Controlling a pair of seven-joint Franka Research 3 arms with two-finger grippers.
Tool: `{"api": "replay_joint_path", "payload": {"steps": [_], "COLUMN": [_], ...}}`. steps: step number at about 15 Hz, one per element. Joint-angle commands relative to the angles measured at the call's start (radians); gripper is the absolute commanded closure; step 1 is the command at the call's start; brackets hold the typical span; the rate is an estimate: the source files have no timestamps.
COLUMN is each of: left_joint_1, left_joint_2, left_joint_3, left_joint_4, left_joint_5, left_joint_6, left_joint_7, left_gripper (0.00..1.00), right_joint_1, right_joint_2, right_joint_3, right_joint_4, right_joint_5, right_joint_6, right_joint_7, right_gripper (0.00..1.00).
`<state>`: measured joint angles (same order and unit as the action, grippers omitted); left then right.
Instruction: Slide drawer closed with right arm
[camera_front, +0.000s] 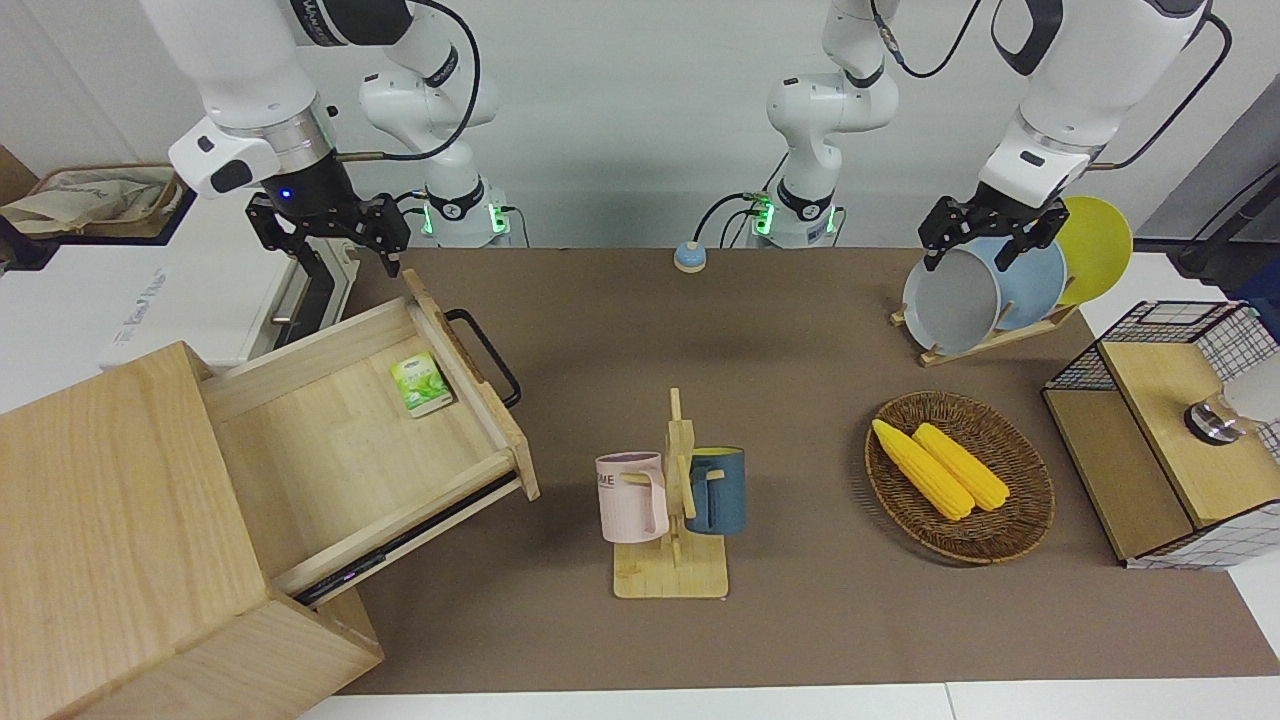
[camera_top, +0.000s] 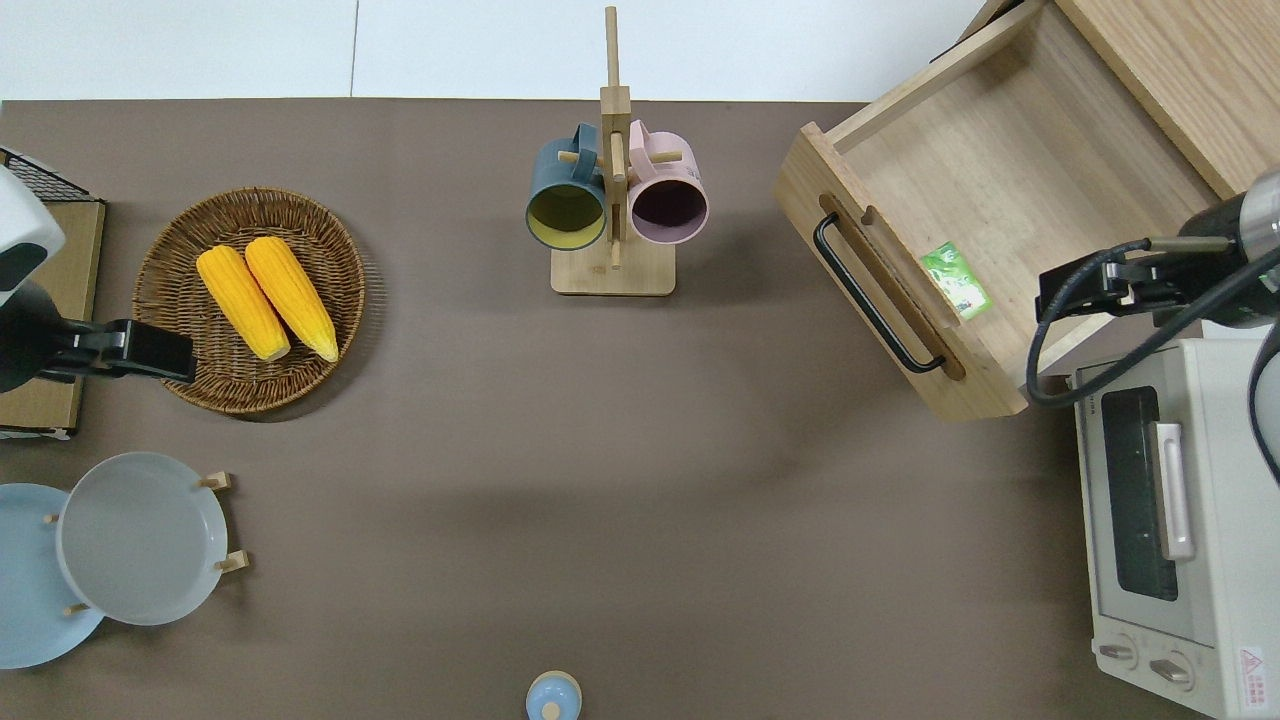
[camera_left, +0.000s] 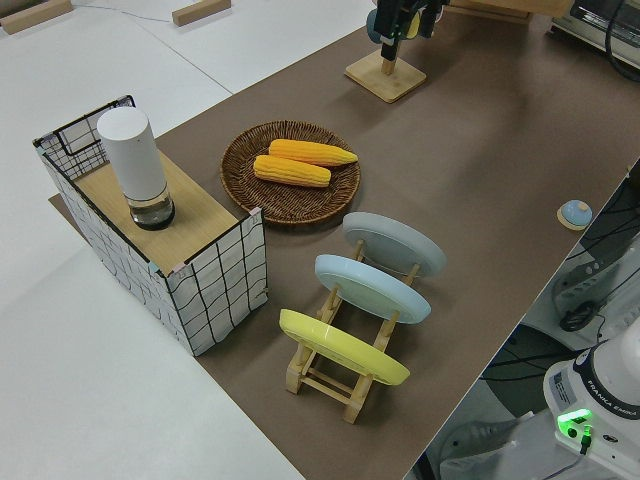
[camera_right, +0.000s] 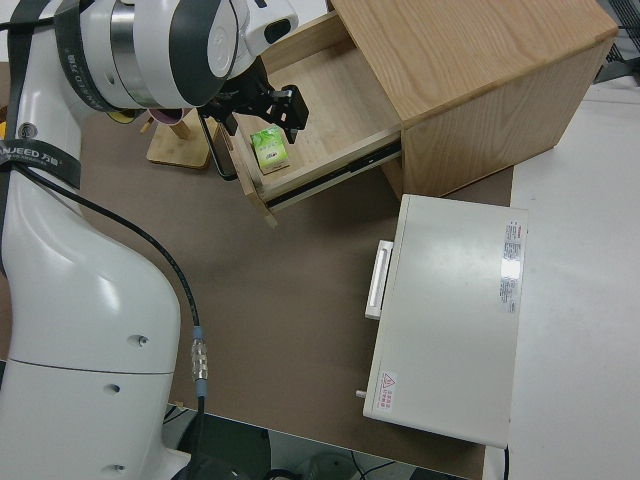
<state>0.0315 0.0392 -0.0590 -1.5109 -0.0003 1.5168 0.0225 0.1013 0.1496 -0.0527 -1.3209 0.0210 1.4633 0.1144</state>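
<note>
From the front, the wide shallow light-wood drawer (camera_front: 360, 440) is seen pulled fully out of the big pale wooden box (camera_front: 120, 540), its black bar-handled front panel turned toward the left arm's end of the brown tabletop (camera_front: 700, 350). A small green packet (camera_front: 420, 384) lies inside.

From overhead, the drawer's long axis is seen running diagonally.

The right arm's black claw (camera_front: 345, 235) hangs empty over the drawer's robot-side corner, fingers parted. The left arm is parked; its fingers are spread wide.
</note>
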Motion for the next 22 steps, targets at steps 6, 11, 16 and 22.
{"api": "replay_joint_path", "payload": {"steps": [6,11,16,22], "left_joint_1": [0.005,0.005,0.005,0.005], "left_joint_2": [0.011,0.011,0.011,0.011], "left_joint_3": [-0.007,-0.007,-0.007,-0.007], "left_joint_4": [0.024,0.026,0.024,0.024], "left_joint_5": [0.017,0.017,0.017,0.017], "left_joint_6": [-0.02,-0.02,-0.02,-0.02], "left_joint_7": [0.01,0.01,0.01,0.01], "left_gripper": [0.01,0.01,0.01,0.01], "right_joint_1": [-0.015,-0.015,-0.006,-0.002], "right_joint_2": [0.004,0.005,0.005,0.005], "right_joint_3": [0.011,0.011,0.01,0.014], "right_joint_4": [-0.009,-0.009,-0.009,-0.009], "right_joint_5": [0.013,0.013,0.008,0.008], "right_joint_6": [0.015,0.015,0.011,0.006], "right_joint_7": [-0.025,-0.105,-0.11,-0.111], "right_gripper": [0.015,0.015,0.057,1.0]}}
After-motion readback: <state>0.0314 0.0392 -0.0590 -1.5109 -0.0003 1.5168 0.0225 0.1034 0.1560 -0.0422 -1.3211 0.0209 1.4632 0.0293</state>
